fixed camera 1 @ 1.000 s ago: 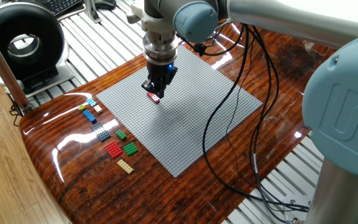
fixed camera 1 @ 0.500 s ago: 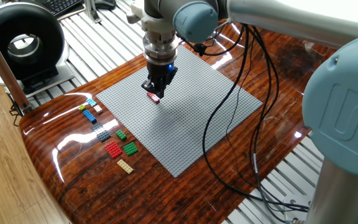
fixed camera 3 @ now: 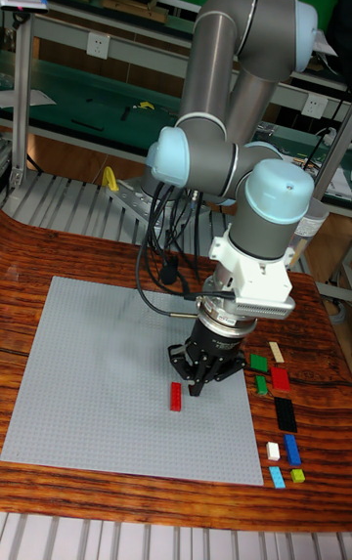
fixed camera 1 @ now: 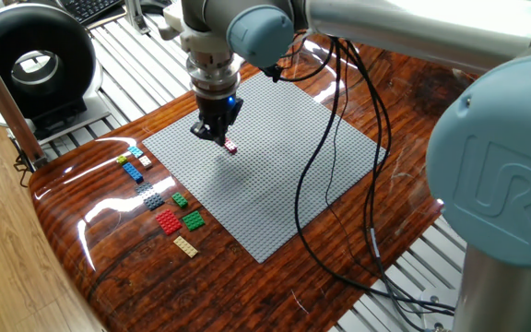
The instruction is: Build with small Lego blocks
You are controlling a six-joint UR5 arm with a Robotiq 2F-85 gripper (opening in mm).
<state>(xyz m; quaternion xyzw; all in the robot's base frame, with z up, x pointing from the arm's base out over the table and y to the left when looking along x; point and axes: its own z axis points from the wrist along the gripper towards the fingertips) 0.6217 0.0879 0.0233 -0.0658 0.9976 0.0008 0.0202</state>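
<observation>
A small red Lego brick (fixed camera 1: 230,146) (fixed camera 3: 177,396) sits on the grey baseplate (fixed camera 1: 284,184) (fixed camera 3: 88,374), near its left part in the fixed view. My gripper (fixed camera 1: 212,136) (fixed camera 3: 198,385) hovers just beside the brick, apart from it, closed and holding nothing. More small Lego blocks lie loose on the wood next to the plate: cyan (fixed camera 1: 135,150), blue (fixed camera 1: 134,171), dark grey (fixed camera 1: 151,196), green (fixed camera 1: 193,219), red (fixed camera 1: 168,221) (fixed camera 3: 281,379) and tan (fixed camera 1: 185,246).
Black cables (fixed camera 1: 335,175) hang from the arm across the baseplate's right half. A black ring-shaped device (fixed camera 1: 30,60) stands at the back left. The wooden table's curved edge (fixed camera 1: 72,249) runs close to the loose blocks.
The gripper moved to the left. The brick stays on the baseplate where it was set.
</observation>
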